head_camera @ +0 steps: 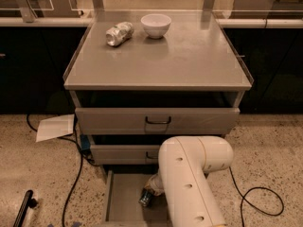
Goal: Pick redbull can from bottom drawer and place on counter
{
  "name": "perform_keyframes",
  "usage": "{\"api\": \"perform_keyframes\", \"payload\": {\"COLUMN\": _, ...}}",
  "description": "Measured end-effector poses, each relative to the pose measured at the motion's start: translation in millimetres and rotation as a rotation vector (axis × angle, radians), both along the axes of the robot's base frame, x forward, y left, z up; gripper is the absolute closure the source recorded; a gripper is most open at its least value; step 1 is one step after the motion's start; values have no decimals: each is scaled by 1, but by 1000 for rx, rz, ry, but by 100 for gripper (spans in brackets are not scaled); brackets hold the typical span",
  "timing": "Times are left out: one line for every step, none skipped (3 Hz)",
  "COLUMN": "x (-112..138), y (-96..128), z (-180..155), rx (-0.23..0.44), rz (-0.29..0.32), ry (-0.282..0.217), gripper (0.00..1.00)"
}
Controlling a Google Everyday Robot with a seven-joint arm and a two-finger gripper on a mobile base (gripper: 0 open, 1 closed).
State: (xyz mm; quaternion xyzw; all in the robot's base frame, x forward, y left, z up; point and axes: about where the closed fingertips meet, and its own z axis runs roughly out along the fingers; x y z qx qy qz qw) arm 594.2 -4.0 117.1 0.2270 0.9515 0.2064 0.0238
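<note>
The bottom drawer (124, 197) is pulled open at the foot of the cabinet, and its flat grey floor shows. The redbull can (145, 198), slim and dark blue with a silver end, sits tilted in the drawer next to my arm. My gripper (154, 185) is down in the drawer right at the can's upper end. It is mostly hidden behind my white arm (189, 183). The counter (161, 56) is the broad grey top above the drawers.
A dented silver can (119, 33) and a white bowl (156, 25) stand at the back of the counter. The two upper drawers with black handles (157, 121) are closed. Cables (75, 174), a sheet of paper (56, 126) and a black tool (22, 209) lie on the floor to the left.
</note>
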Motion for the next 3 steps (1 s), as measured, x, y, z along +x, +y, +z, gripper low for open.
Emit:
{"api": "perform_keyframes", "payload": {"x": 0, "y": 0, "z": 0, "rx": 0, "rz": 0, "ry": 0, "gripper": 100}}
{"api": "perform_keyframes", "payload": {"x": 0, "y": 0, "z": 0, "rx": 0, "rz": 0, "ry": 0, "gripper": 100}}
{"api": "perform_keyframes", "payload": {"x": -5, "y": -3, "z": 9, "rx": 74, "rz": 19, "ry": -31, "gripper": 100}}
